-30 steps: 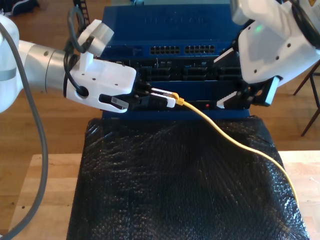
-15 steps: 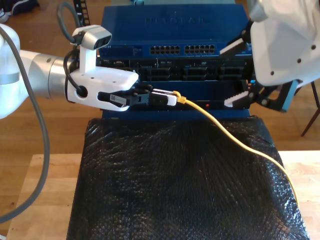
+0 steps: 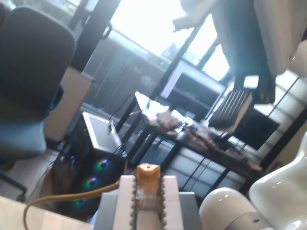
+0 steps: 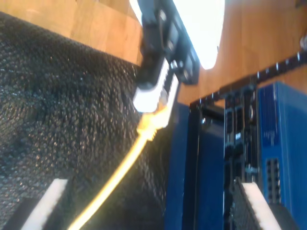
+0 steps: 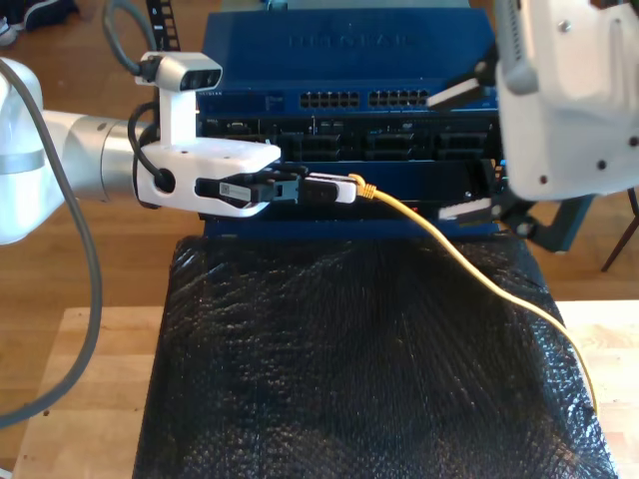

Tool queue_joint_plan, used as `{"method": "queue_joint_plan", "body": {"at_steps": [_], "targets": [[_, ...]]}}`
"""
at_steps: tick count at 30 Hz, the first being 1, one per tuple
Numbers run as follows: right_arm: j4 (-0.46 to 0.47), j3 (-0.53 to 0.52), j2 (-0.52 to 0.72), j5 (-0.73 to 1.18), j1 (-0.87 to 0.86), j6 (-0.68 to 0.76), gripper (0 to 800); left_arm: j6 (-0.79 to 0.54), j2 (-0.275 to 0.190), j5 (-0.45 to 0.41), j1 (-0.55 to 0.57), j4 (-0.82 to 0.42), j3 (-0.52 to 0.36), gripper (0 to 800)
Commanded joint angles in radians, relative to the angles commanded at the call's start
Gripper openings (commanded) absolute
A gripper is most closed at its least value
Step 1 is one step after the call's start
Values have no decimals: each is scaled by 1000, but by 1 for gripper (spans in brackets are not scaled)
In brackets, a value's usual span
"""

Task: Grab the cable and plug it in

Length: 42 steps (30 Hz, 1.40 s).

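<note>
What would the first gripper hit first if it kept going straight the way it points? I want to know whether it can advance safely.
My first gripper, shut on the cable, points toward the exterior view's right, along the rack front. My second gripper looks first in that line, though depth is unclear.

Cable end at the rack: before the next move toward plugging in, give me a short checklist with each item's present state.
1. Grip on the cable: ok. My first gripper is shut on its yellow end, seen between the pads in the first wrist view.
2. Plug seated in a port: not ok. The cable end hangs in front of the rack, not in it.
3. Plug tip facing the ports: cannot tell from these views.
4. Slack: ok. The cable trails loosely over the black cover toward the exterior view's right.
5. My second gripper: ok. Open, apart from the cable, close to the rack at the exterior view's right.
</note>
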<state>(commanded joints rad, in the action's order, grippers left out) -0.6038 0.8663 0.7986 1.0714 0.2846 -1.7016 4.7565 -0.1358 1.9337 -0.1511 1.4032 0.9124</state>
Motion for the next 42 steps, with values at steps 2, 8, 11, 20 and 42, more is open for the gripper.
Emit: {"method": "queue_joint_plan", "body": {"at_steps": [2,8,11,20,42], "targets": [[0,-14,0,-20,17,0,792,0,9,11,-2,0,0,7],[2,-51,6,-120,106,-49,796,2,34,60,-2,20,-2,7],[2,-77,8,-170,153,-57,797,5,48,87,-2,52,2,8],[2,-115,55,-245,186,-60,797,8,80,153,-23,106,0,8],[2,-181,97,-414,273,-86,742,54,109,229,-29,150,-44,8]]}}
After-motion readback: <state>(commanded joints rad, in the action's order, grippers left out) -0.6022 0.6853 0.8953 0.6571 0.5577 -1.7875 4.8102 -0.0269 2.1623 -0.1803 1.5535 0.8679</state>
